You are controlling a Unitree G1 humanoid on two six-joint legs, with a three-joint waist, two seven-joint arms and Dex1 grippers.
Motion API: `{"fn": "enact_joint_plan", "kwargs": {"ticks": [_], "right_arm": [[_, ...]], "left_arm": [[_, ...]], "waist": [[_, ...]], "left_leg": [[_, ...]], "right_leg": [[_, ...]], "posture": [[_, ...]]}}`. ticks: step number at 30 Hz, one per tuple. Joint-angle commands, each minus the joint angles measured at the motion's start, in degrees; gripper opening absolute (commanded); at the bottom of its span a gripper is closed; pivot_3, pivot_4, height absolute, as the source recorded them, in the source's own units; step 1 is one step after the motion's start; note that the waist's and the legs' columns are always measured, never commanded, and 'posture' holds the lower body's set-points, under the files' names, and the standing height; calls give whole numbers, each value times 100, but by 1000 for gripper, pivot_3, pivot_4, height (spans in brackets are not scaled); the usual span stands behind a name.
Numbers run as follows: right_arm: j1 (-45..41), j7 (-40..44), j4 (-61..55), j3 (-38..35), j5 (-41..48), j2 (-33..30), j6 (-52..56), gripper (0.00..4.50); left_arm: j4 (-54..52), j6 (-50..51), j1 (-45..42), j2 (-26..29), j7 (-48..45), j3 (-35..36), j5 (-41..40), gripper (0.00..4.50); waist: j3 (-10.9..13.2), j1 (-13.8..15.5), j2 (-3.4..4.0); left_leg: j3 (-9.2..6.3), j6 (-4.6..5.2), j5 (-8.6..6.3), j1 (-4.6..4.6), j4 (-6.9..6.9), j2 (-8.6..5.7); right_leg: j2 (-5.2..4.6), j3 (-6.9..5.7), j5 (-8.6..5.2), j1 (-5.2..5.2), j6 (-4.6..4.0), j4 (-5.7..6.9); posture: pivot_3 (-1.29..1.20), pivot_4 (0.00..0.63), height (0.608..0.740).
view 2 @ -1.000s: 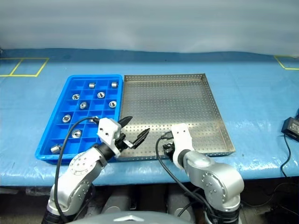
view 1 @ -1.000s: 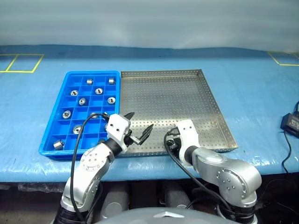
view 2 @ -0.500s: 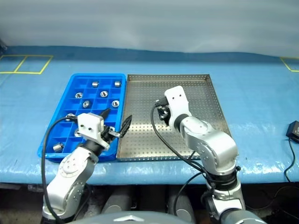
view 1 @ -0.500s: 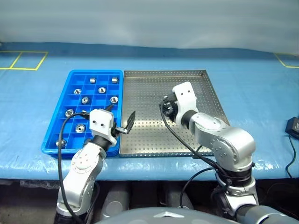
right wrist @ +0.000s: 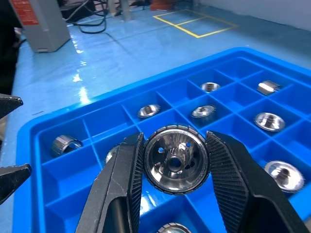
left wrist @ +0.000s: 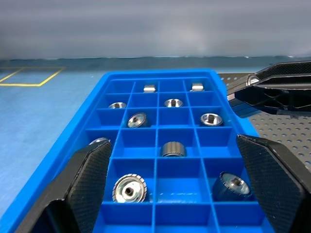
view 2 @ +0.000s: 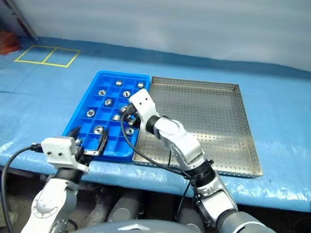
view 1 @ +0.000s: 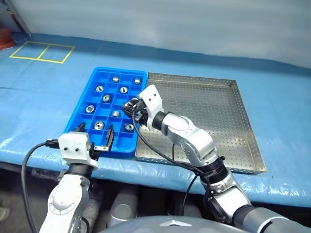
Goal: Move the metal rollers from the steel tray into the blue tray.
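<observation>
Your right gripper (right wrist: 172, 165) is clamped on one of the metal rollers (right wrist: 176, 159), a shiny ribbed cylinder with a dark central hole, pinched between its two black fingers. It holds the roller over the blue tray (view 1: 82, 109), near the tray's edge that meets the steel tray (view 1: 228, 141). A second ago this gripper was low at the near edge of the steel tray; half a second ago it was over the middle of that tray; now it has crossed to the blue tray's side.

Your left gripper (view 1: 95, 136) has its fingers spread wide apart and holds nothing. It sits at the near rim of the blue tray, pointing across it. A second ago it was over the seam between the two trays, and it has since pulled back and to the left.

The blue tray lies on the blue counter (view 1: 43, 92), touching the left side of the steel tray. Several rollers rest in separate compartments of the blue tray. The steel tray's perforated floor looks bare where it can be seen, as it did a second ago.

The head camera has also swung since the earlier frames, so both trays appear tilted and shifted in view.
</observation>
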Motion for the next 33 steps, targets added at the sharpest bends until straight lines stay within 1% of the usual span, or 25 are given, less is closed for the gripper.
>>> {"fn": "enact_joint_plan", "kwargs": {"ticks": [1, 6, 14, 16, 17, 18, 19, 20, 21, 23, 26, 27, 33], "right_arm": [[94, 192, -14, 78, 6, 139, -206, 1627], [424, 360, -71, 220, 43, 151, -47, 1627], [744, 434, 2, 348, -127, -28, 174, 1627], [786, 452, -56, 335, -154, -97, 281, 2367], [801, 459, -106, 285, -127, -107, 335, 2618], [809, 452, -179, 204, -77, -102, 395, 2995], [818, 436, -250, 139, -43, -96, 445, 3188], [823, 396, -336, 72, -41, -99, 482, 3635], [827, 336, -445, -3, -56, -113, 522, 3957], [850, 290, -728, -238, 54, -137, 678, 4482], [934, 275, -1171, -580, 258, -242, 922, 4482], [979, 251, -1318, -679, 260, -324, 981, 4482], [1307, 108, -1884, -1052, 310, -702, 1290, 4482]], "left_arm": [[-425, -177, 149, -12, -70, 98, -126, 4500], [-513, -159, 328, 59, -198, 340, -275, 4500], [-479, -104, 298, 132, -313, 367, -359, 4500], [-461, -84, 246, 156, -320, 343, -368, 4500], [-454, -73, 218, 166, -334, 336, -390, 4500], [-445, -55, 181, 184, -354, 333, -407, 4500], [-437, -40, 154, 198, -370, 333, -416, 4500], [-420, -21, 110, 214, -387, 333, -425, 4500], [-401, 2, 56, 232, -411, 332, -443, 4500], [-365, 59, -55, 285, -477, 315, -492, 4500], [-296, 146, -166, 401, -582, 245, -554, 4500], [-253, 182, -218, 443, -621, 207, -561, 4500], [-56, 379, -466, 697, -844, 10, -615, 4500]], "waist": [[0, 140, 0], [-1, 515, 0], [-1, 916, 0], [-2, 976, -1], [-2, 1006, -1], [-3, 1041, -1], [-4, 1069, -2], [-4, 1086, -2], [-4, 1107, -2], [-4, 1142, -2], [-7, 1167, -2], [-7, 1164, -2], [-9, 1059, 1]], "left_leg": [[0, -1, 0, -1, 0, 0], [2, -9, -5, -4, -1, 4], [3, -20, -13, -6, 0, 9], [2, -23, -14, -6, 0, 9], [2, -24, -15, -7, 0, 9], [4, -24, -15, -10, 0, 10], [6, -25, -15, -13, 0, 10], [6, -25, -15, -16, 0, 10], [6, -25, -15, -20, 1, 11], [8, -25, -15, -30, 2, 10], [9, -26, -14, -74, 19, 9], [9, -26, -14, -79, 21, 6], [11, -26, -14, -83, 23, 3]], "right_leg": [[0, -1, 0, -1, 0, 0], [-2, -10, -4, -9, -5, -1], [1, -22, -8, -17, -9, -3], [1, -25, -9, -29, -9, -4], [1, -25, -9, -37, -9, -4], [1, -25, -9, -41, -9, -4], [2, -25, -9, -47, -9, -3], [4, -26, -8, -50, -8, -2], [5, -27, -8, -53, -8, -2], [6, -28, -7, -61, -7, -1], [8, -38, 3, -70, 9, 4], [9, -39, 13, -71, 25, 5], [9, -46, 12, -70, 24, 2]], "posture": [[562, 150, 740], [560, 150, 740], [548, 150, 740], [538, 150, 740], [535, 150, 740], [527, 150, 740], [519, 150, 740], [510, 150, 740], [503, 150, 740], [488, 150, 740], [458, 150, 740], [445, 150, 740], [386, 150, 740]]}}
